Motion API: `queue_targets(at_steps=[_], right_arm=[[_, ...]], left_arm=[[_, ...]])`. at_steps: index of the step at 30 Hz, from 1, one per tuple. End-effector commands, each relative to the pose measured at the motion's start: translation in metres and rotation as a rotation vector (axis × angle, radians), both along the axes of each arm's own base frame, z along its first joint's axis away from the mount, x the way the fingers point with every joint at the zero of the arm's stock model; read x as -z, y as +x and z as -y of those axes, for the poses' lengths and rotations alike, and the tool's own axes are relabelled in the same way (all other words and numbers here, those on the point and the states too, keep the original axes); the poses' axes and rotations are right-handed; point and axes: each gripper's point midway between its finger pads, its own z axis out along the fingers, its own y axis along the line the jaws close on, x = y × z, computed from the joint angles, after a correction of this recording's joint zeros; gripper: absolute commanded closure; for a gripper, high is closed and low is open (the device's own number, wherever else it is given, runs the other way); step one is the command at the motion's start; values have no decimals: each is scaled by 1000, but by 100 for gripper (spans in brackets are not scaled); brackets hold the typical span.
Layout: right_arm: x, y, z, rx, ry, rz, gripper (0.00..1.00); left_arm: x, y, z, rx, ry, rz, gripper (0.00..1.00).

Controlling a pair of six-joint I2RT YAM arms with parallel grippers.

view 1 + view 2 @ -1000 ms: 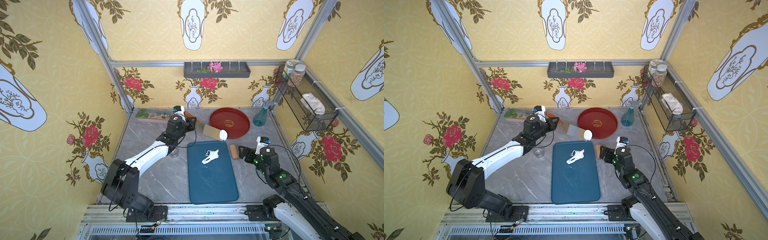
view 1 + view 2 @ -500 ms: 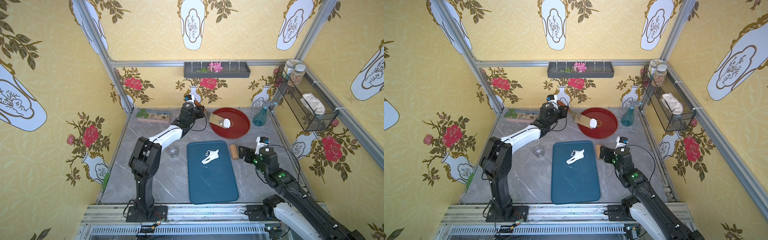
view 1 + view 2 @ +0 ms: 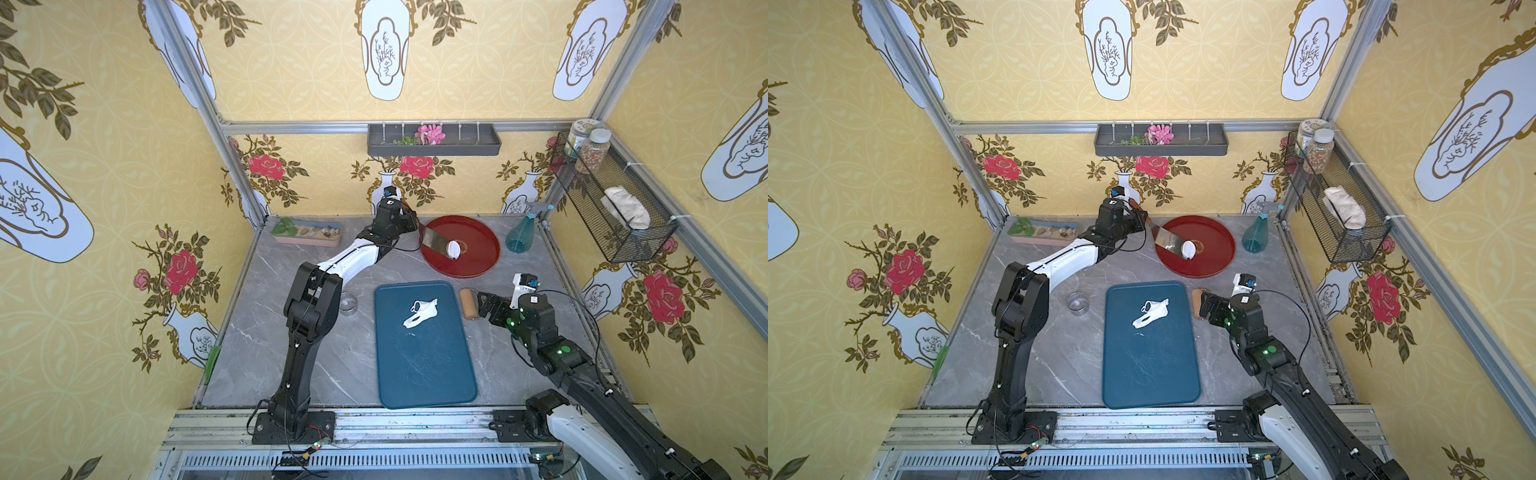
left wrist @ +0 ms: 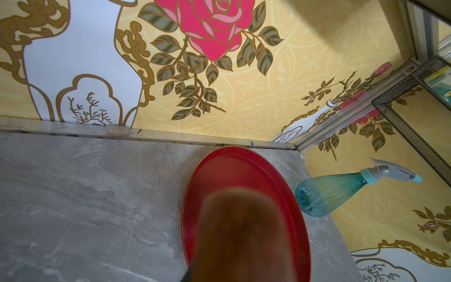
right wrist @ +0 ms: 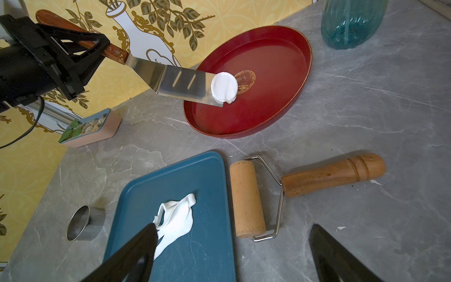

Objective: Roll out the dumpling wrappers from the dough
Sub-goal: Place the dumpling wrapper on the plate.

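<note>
Left gripper [image 5: 95, 47]: clamps the wooden handle of the spatula [image 5: 180, 85] and holds the slotted blade out over the red tray [image 5: 275, 97].

Dumpling wrapper [image 5: 224, 86]: sits at the very tip of the blade, one edge drooping past the steel lip, above the tray floor and apparently not touching it (gap hard to judge).

Step in hand, by judgement: transfer of a cut disc to the tray, not yet set down.

Next move: calls for lowering the tip close to the tray floor and tilting or drawing back the blade, so that the soft disc slides off flat without folding (sticking to the steel seems likely).

Farther out: blue mat [image 5: 200, 244] with the ragged dough scrap [image 5: 178, 214] lying on it; roller [image 5: 246, 200] just beside the mat; steel ring cup [image 5: 85, 223] at its other side.

Right gripper [image 3: 485, 306]: hangs near the roller, jaws wide apart, holds nothing.
</note>
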Motion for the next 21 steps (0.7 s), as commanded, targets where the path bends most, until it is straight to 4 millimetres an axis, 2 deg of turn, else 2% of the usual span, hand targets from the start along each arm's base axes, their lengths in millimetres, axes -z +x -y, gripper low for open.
queue_targets(at_steps=[1, 7, 16, 21], right_arm=[[-6, 3, -1, -3, -2, 25, 3], [-5, 3, -1, -5, -1, 22, 3], [-4, 3, -2, -10, 1, 18, 3], [-4, 4, -2, -9, 3, 15, 3]], left_arm=[[11, 5, 2, 2, 44, -16, 100], [19, 15, 8, 12, 104, -42, 100], [20, 18, 16, 7, 222, -24, 100], [12, 17, 20, -4, 298, 18, 100]])
